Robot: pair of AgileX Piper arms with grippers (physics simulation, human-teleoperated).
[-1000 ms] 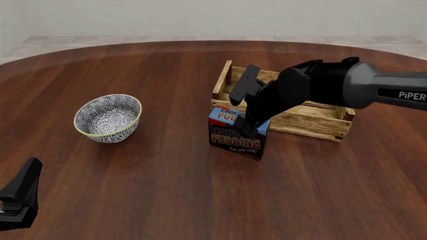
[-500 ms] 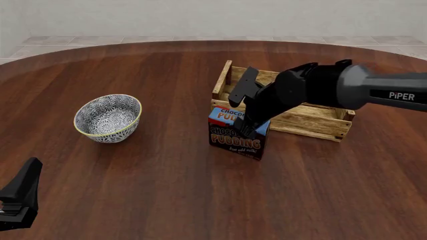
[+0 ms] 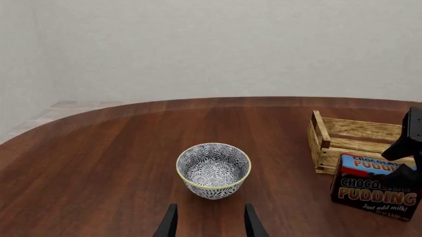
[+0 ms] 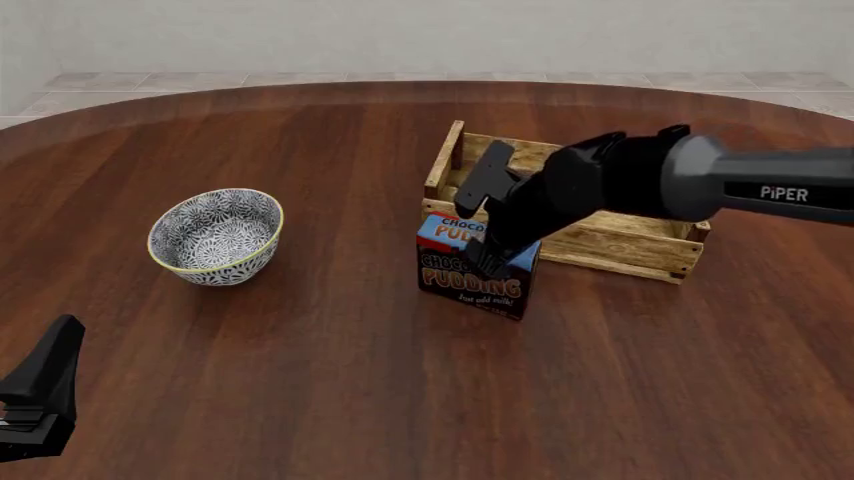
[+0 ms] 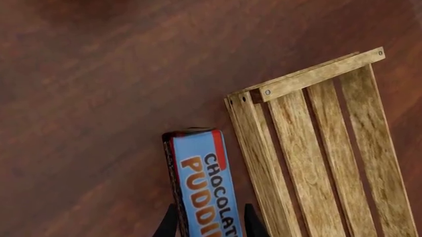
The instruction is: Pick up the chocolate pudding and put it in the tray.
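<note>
The chocolate pudding [image 4: 467, 272] stands upright on the table, just in front of the front left corner of the tray [image 4: 627, 240], a wooden slat crate. My right gripper [image 4: 486, 258] reaches down over the carton's top. In the right wrist view its two fingers [image 5: 170, 224] straddle the chocolate pudding [image 5: 197, 177] at the narrow blue top, open, with the tray [image 5: 310, 148] alongside. My left gripper [image 4: 40, 400] rests open at the near left, far from both; its fingers [image 3: 170, 224] hold nothing. The left wrist view also shows the chocolate pudding [image 3: 376, 190] and the tray [image 3: 356, 133].
A round black-white patterned bowl [image 4: 216, 235] sits on the left half of the dark wooden table [image 4: 334, 380], well apart from the carton. In the left wrist view the bowl [image 3: 213, 170] is straight ahead of the left fingers. The tray holds nothing visible.
The right arm has sunk a little and its gripper has eased slightly leftward over the carton's top. The carton, the bowl and the left arm have not moved.
</note>
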